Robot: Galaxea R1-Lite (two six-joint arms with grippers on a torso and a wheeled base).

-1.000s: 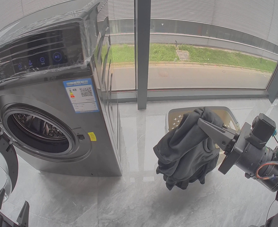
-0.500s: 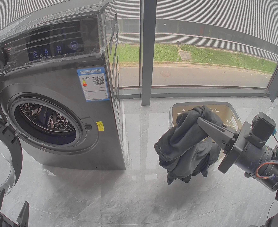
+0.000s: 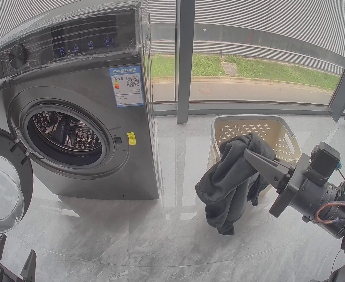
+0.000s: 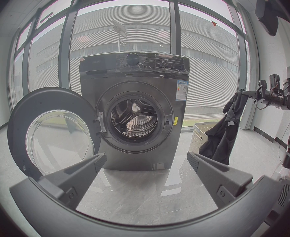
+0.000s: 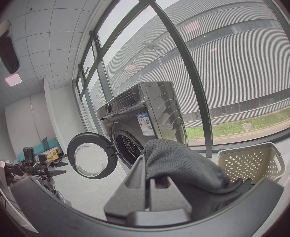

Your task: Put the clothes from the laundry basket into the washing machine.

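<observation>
Right gripper [image 3: 250, 155]: jaws were clamped on the bunched top of the dark garment [image 3: 227, 179], held in the air.
Garment: it hung in loose folds in front of the laundry basket [image 3: 254, 117], clear of the floor [image 3: 141, 235] and well apart from the drum opening [image 3: 64, 134].
Basket: it stood on the floor by the window, to the right of the washing machine [image 3: 82, 79]; the garment hid part of its inside.
Door [image 3: 4, 185]: it was swung wide open on the machine's left.
Left gripper [image 3: 15, 247]: jaws were apart and empty, low near the door.
Risk: the hold took only one bunch of cloth, so the trailing folds would likely drag on the floor or catch the opening's rim and be left hanging out. A swing could also loosen the hold.
</observation>
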